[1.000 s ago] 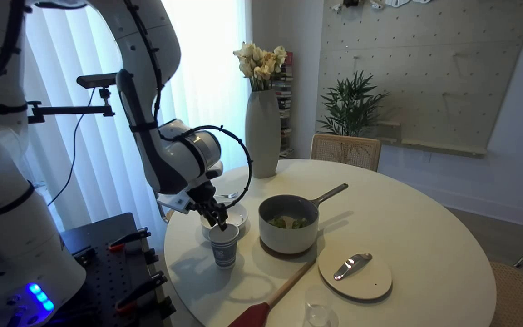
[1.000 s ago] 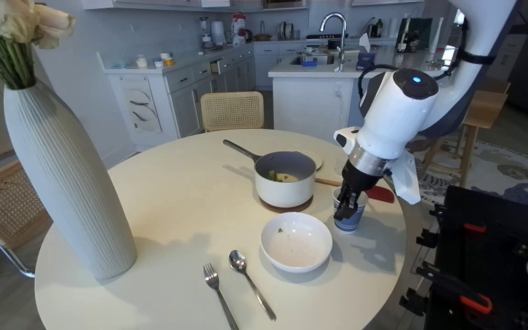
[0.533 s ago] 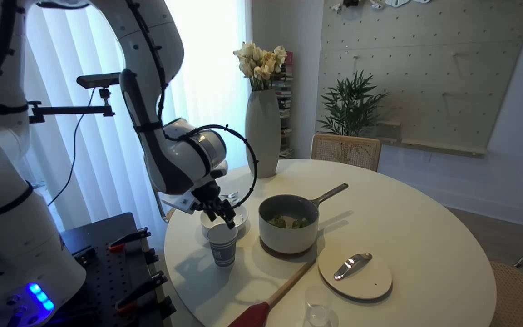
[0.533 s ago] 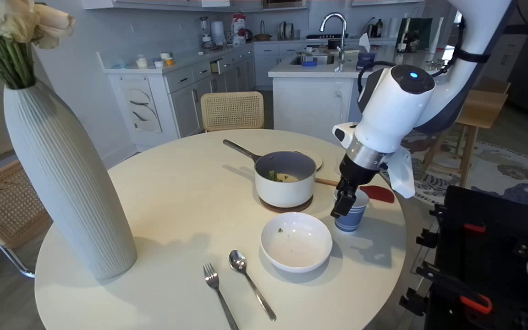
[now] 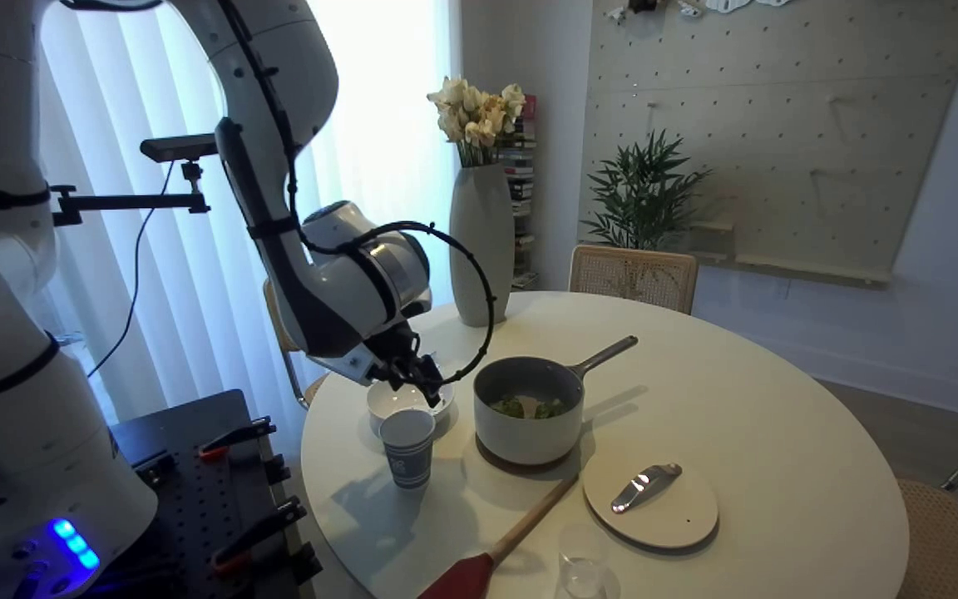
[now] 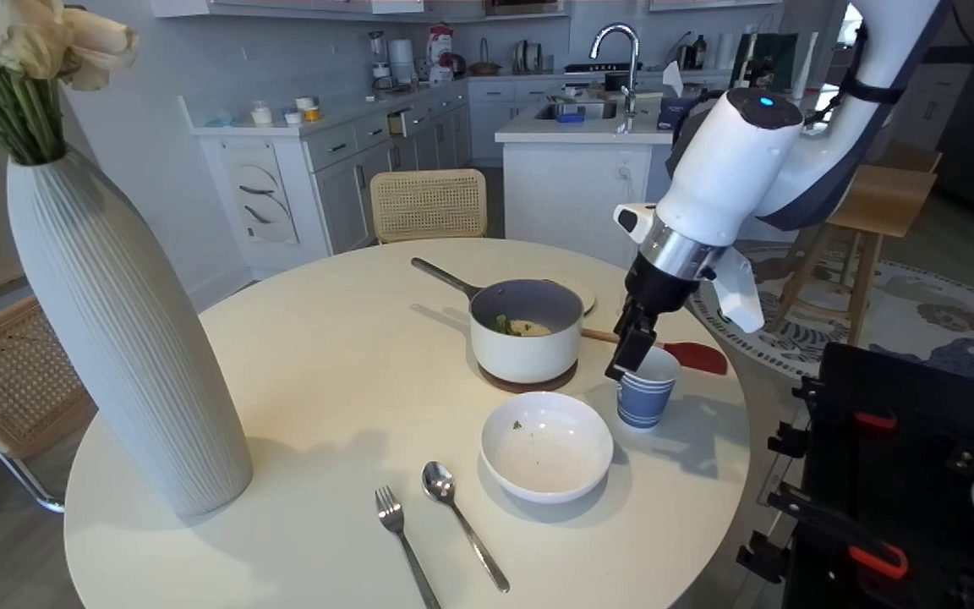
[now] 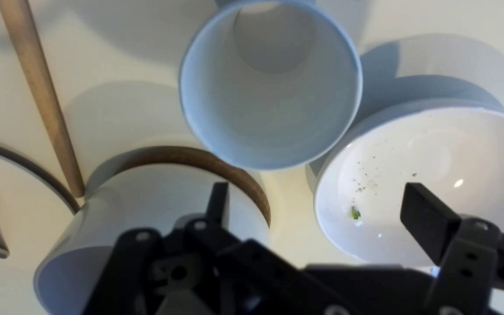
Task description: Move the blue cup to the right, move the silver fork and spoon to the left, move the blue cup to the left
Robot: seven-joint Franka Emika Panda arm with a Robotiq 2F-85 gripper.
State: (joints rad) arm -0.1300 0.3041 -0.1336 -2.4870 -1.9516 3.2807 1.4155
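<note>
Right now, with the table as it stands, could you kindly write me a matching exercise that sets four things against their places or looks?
Things
1. blue cup
2. silver fork
3. pot
4. vase

Places and looks
A. on a round brown trivet
B. beside a spoon
C. filled with flowers
D. ringed with white stripes

Pairs: 1-D; 2-B; 3-A; 4-C

In exterior view: fork (image 6: 405,545) left of spoon (image 6: 465,525); cup (image 6: 644,401) right of bowl (image 6: 547,475); pot (image 6: 525,357) behind bowl.
</note>
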